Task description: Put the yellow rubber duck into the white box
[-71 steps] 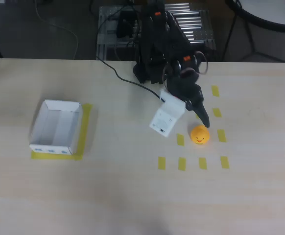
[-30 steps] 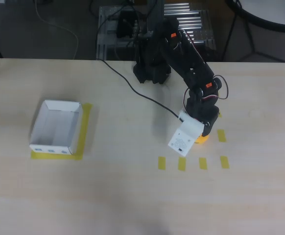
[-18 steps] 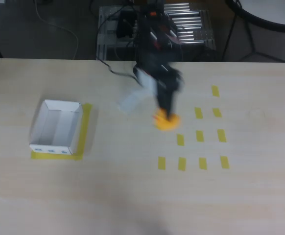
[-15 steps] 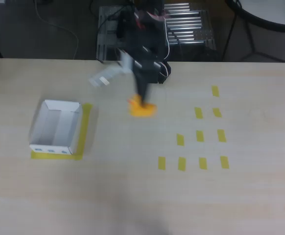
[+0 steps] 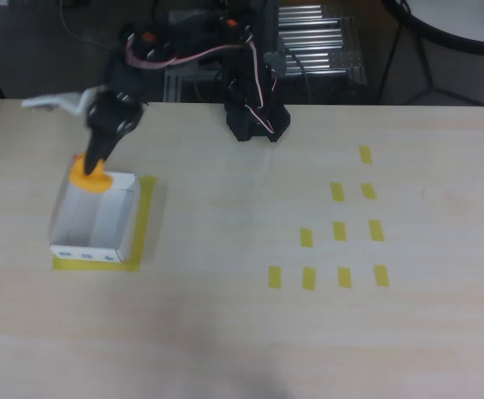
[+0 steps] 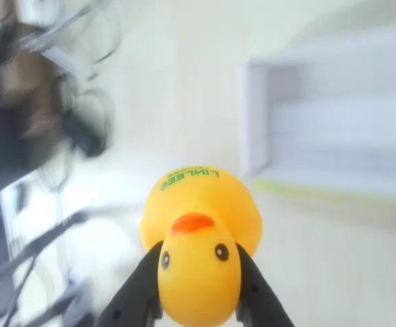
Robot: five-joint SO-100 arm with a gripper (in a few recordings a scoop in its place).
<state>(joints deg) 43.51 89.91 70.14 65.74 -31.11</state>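
With the gripper [image 6: 198, 300] clenched on the yellow rubber duck [image 5: 90, 176] at the overhead view's upper left, over the white box's [image 5: 101, 249] far rim, we judge carrying nearly done; dropping it inside remains.

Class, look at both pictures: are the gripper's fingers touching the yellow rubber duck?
Touching. In the wrist view the two dark fingers press against both sides of the yellow rubber duck's head, with no gap showing.

The yellow rubber duck [image 6: 199, 248] was up in the air, over the back edge of the white box [image 5: 96, 218].
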